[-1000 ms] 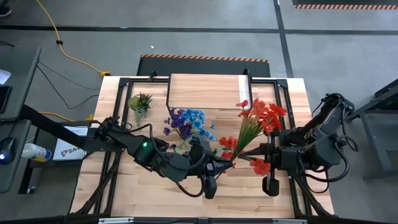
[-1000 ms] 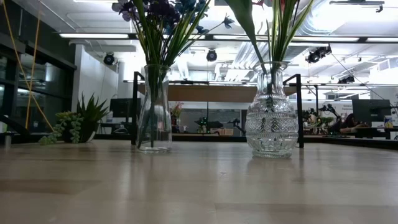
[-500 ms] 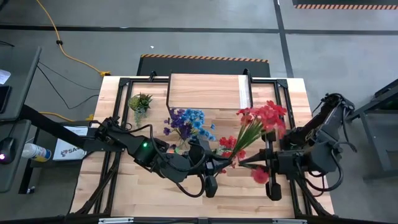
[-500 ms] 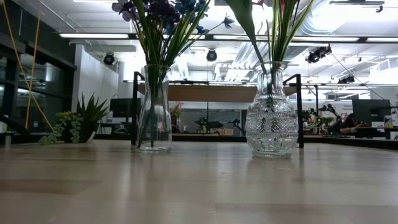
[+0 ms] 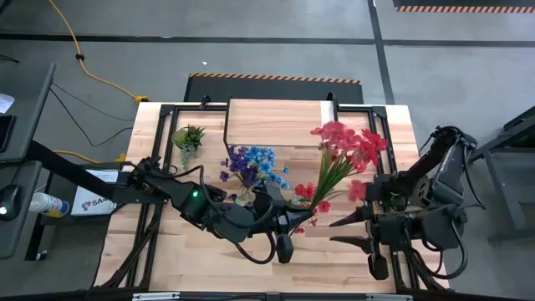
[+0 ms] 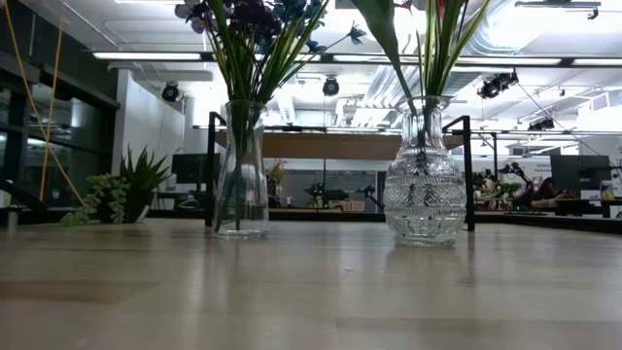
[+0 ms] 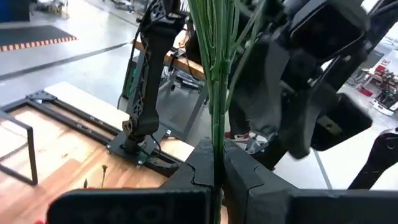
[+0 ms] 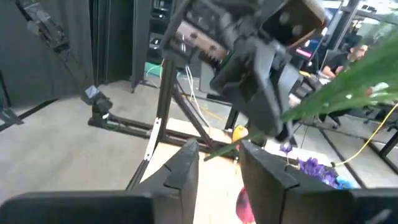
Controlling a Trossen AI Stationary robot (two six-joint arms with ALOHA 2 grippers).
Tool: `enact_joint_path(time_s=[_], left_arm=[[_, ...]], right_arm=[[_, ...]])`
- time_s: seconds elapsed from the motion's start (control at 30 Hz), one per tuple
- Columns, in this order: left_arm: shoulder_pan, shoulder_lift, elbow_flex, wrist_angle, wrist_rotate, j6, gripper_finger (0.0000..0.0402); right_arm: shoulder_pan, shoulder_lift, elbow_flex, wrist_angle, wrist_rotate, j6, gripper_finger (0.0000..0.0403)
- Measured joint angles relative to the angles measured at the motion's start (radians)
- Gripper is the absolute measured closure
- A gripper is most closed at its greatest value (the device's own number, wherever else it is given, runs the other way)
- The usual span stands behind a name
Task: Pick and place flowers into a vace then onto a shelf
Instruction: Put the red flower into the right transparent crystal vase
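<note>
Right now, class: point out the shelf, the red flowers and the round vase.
shelf [image 5: 272,121], high view, bare wood top.
red flowers [image 5: 347,144], high view, cluster of blooms.
round vase [image 6: 424,199], low view, patterned glass belly.

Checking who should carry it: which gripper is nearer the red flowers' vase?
Left. The left gripper is shut on the red flowers' stems just above the vase. The right gripper is open, beside the stems, slightly farther off.
</note>
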Motion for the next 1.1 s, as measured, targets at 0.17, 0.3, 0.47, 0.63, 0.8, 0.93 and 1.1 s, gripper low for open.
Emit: enact_joint_path(time_s=[0.17, 0.3, 0.47, 0.63, 0.8, 0.93, 1.1], left_arm=[[0.0, 0.0, 0.0, 0.092, 0.043, 0.089, 0.0359], [0.0, 0.0, 0.0, 0.109, 0.085, 0.148, 0.0359], [-0.014, 0.0, 0.0, 0.067, 0.089, 0.208, 0.0359], [-0.04, 0.0, 0.0, 0.005, 0.065, 0.213, 0.0359], [-0.081, 0.0, 0.0, -0.025, -0.014, 0.25, 0.0359], [-0.123, -0.013, 0.0, -0.015, -0.078, 0.286, 0.0359], [-0.179, -0.023, 0.001, -0.005, -0.156, 0.349, 0.0359]], right_arm=[[0.0, 0.0, 0.0, 0.003, 0.002, 0.005, 0.0274], [-0.012, 0.0, 0.0, 0.007, 0.018, 0.002, 0.0261], [-0.027, -0.014, 0.0, 0.027, 0.035, -0.02, 0.0245], [-0.029, -0.041, 0.0, 0.04, 0.031, -0.024, 0.0231], [-0.028, -0.063, 0.0, 0.04, 0.01, -0.022, 0.0221], [-0.028, -0.069, 0.0, 0.005, -0.013, 0.011, 0.0219], [-0.028, -0.072, 0.0, -0.052, -0.015, 0.067, 0.0218]])
